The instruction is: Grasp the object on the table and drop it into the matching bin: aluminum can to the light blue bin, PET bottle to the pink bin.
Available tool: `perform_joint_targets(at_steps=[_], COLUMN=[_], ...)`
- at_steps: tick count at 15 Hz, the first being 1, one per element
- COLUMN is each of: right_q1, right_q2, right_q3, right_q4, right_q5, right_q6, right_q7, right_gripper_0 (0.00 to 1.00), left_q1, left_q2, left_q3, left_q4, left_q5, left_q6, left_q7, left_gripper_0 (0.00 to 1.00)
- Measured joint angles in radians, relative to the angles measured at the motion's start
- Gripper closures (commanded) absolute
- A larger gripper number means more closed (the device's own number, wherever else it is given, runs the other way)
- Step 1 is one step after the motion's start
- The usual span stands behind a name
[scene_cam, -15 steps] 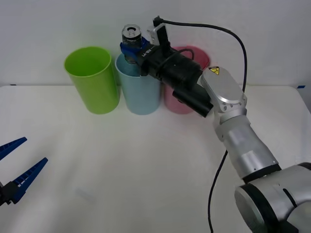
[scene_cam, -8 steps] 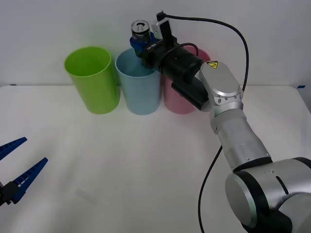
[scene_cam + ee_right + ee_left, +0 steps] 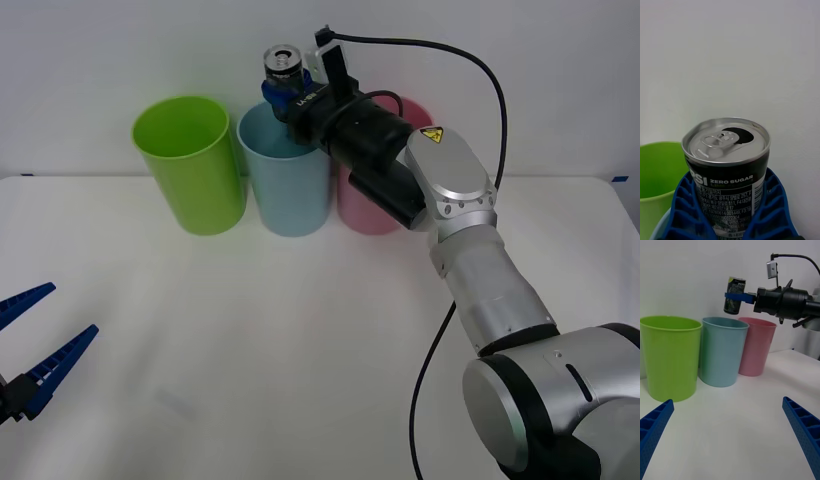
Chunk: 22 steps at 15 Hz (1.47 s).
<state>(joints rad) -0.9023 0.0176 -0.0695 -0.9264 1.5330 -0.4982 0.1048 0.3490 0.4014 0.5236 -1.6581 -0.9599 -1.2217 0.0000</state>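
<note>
Right gripper [image 3: 280, 92] is clamped on the aluminum can [image 3: 281, 69], holding it upright in the air above the light blue bin [image 3: 286, 180], over its opening, about midway between the green and pink sides. In the right wrist view the blue ribbed fingers [image 3: 683, 210] hug both sides of the can, pull tab up, top already opened. The left wrist view shows the can clear of the rim, not touching it. Pink bin [image 3: 368, 205] sits just beside the blue one, lime green bin [image 3: 190, 160] on the other side, all three at the back of the table [image 3: 300, 340].

Step in hand: release over the right bin. Can looks centred enough, though hard to say exactly how far it sits over the opening versus the back rim from these angles. Best to nudge toward the middle of the blue opening, keep the can vertical, lower a little, then open so it doesn't clip the rim or bounce into pink.

Left gripper [image 3: 35, 360] waits well above the near left of the table, fingers spread, holding nothing.
</note>
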Motion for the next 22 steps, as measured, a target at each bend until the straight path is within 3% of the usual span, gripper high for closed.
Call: perform_joint_targets(at_steps=[1, 9, 14, 19, 22], right_q1=[0.000, 0.001, 0.026, 0.139, 0.237], right_q2=[0.000, 0.000, 0.000, -0.003, -0.054], right_q3=[0.000, -0.007, -0.032, 0.018, 0.095], right_q4=[0.000, 0.000, -0.011, -0.155, -0.276], right_q5=[0.000, -0.011, -0.032, -0.042, -0.083], right_q6=[0.000, -0.029, -0.160, -0.171, -0.143], right_q7=[0.005, 0.019, 0.020, -0.005, -0.023], right_gripper_0=[0.00, 0.00, 0.00, 0.00, 0.00], left_q1=[0.000, 0.000, 0.000, 0.000, 0.000], left_q2=[0.000, 0.000, 0.000, 0.000, 0.000], left_q3=[0.000, 0.000, 0.000, 0.000, 0.000], left_q4=[0.000, 0.000, 0.000, 0.000, 0.000], left_q5=[0.000, 0.000, 0.000, 0.000, 0.000], left_q6=[0.000, 0.000, 0.000, 0.000, 0.000], left_q7=[0.000, 0.000, 0.000, 0.000, 0.000], left_gripper_0=[0.00, 0.00, 0.00, 0.00, 0.00])
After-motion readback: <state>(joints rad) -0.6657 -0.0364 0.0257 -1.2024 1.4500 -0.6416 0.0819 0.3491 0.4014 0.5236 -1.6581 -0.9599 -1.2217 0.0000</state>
